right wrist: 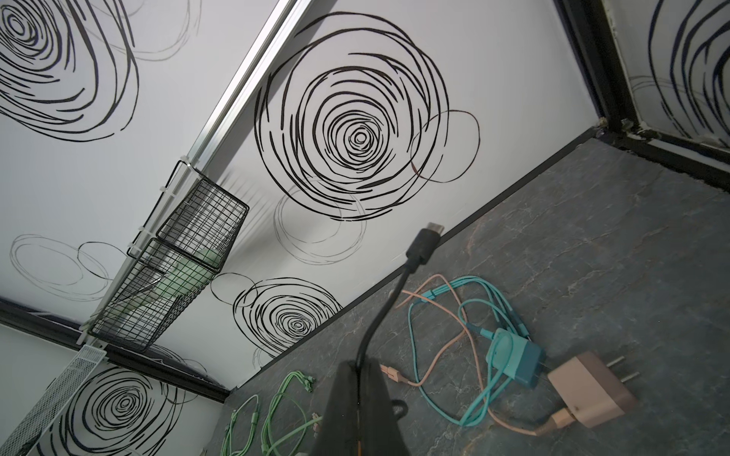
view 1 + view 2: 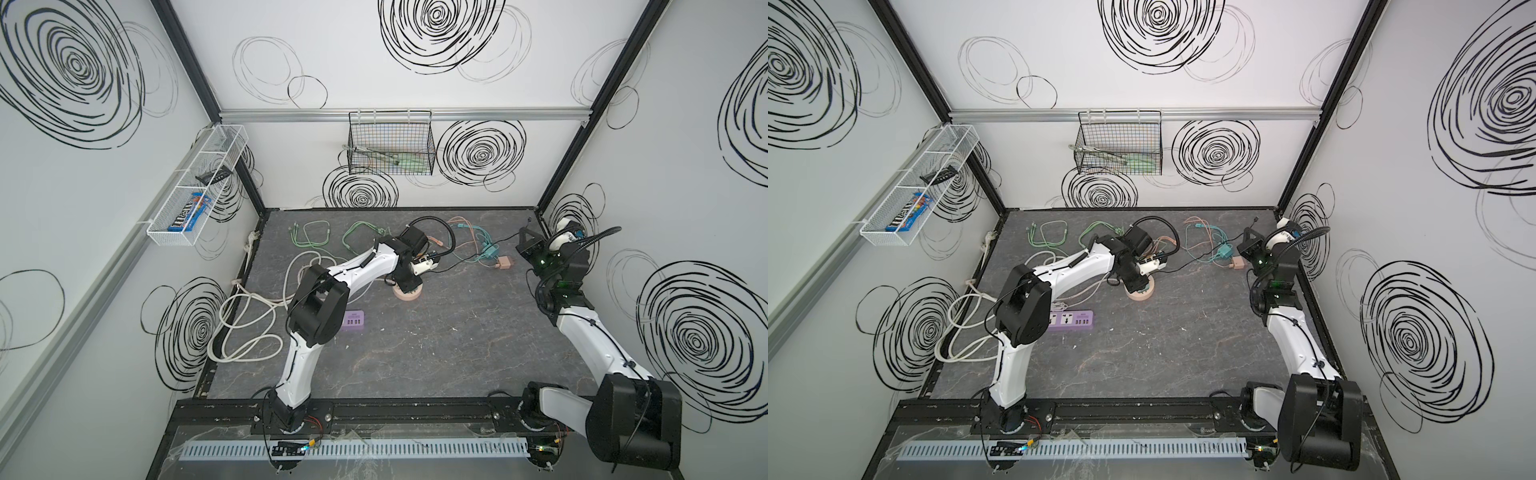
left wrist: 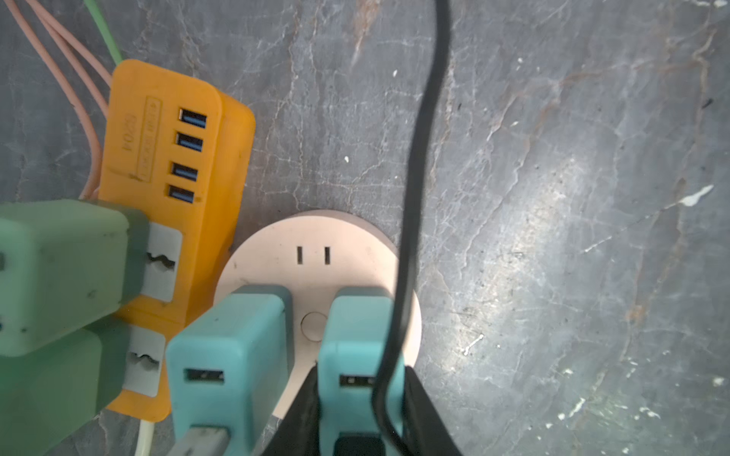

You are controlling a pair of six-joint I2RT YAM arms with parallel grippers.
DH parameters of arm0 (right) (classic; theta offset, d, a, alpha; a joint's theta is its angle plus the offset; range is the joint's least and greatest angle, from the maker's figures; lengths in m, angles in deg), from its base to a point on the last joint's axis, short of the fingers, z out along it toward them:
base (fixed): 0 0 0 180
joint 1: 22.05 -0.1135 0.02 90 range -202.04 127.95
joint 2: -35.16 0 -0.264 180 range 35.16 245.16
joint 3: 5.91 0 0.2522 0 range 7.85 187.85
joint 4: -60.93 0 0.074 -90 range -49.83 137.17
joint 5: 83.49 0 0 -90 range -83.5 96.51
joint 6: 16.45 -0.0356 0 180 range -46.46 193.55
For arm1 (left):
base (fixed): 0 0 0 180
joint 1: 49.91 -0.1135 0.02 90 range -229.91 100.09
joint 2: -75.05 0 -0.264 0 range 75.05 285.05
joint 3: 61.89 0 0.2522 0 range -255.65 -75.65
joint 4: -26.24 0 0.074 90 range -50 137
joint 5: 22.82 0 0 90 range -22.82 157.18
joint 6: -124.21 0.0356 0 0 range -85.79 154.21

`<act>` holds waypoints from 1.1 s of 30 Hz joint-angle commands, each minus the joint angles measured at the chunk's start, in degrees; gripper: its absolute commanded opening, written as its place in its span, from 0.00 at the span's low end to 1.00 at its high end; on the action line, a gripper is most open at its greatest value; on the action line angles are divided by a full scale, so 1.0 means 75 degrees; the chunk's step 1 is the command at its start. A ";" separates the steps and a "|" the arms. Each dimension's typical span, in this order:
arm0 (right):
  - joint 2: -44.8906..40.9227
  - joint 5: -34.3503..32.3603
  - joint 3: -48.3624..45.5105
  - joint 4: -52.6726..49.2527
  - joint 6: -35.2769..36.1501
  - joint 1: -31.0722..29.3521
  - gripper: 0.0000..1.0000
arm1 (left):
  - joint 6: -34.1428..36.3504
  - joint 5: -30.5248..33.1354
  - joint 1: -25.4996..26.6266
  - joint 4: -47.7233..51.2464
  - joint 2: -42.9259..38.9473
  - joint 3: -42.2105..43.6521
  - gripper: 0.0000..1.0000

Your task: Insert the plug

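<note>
Left gripper (image 3: 361,371) straddles the boxy teal charger (image 3: 351,327) on a round socket (image 3: 316,237); can't tell if it's squeezing. Right gripper (image 1: 357,369) pinches a black cable (image 1: 418,248).

Materials and finishes as we see them

We see a tabletop (image 3: 553,197) with a dark grey, stone-like finish, matt, veined and scuffed. The round socket (image 3: 355,244) is smooth pale plastic with a dull sheen, and the orange USB hub (image 3: 158,130) is matt moulded plastic. The teal chargers (image 3: 229,347) and green adapters (image 3: 59,268) are satin plastic, lightly speckled. The black cable (image 3: 419,158) looks rubbery and faintly glossy. We also make out a wire basket (image 1: 189,268) of black-coated metal grid and a pale metal rail (image 2: 270,115).
</note>
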 commanded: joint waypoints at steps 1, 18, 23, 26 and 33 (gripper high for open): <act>0.0001 0.0015 0.0152 0.0114 0.0019 -0.0056 0.01 | 0.0051 0.0029 -0.0276 0.0365 -0.0090 0.0305 0.56; 0.0221 -0.1249 -0.0446 -0.0197 0.0311 0.0024 0.03 | -0.2463 -0.0397 -0.0484 -0.2491 -0.3536 0.2794 0.96; 0.0829 -0.1635 -0.0650 -0.0184 0.0336 0.0182 0.04 | -0.4638 0.0535 -0.1135 -0.4109 -0.4623 0.4346 0.96; 0.1280 -0.1774 -0.0616 -0.0307 0.0348 0.0233 0.04 | -0.5764 0.1292 -0.1634 -0.4688 -0.5344 0.5250 0.96; 0.1840 -0.1771 -0.0408 -0.0629 0.0341 0.0290 0.20 | -0.7315 0.2584 -0.2553 -0.4687 -0.6470 0.6629 0.96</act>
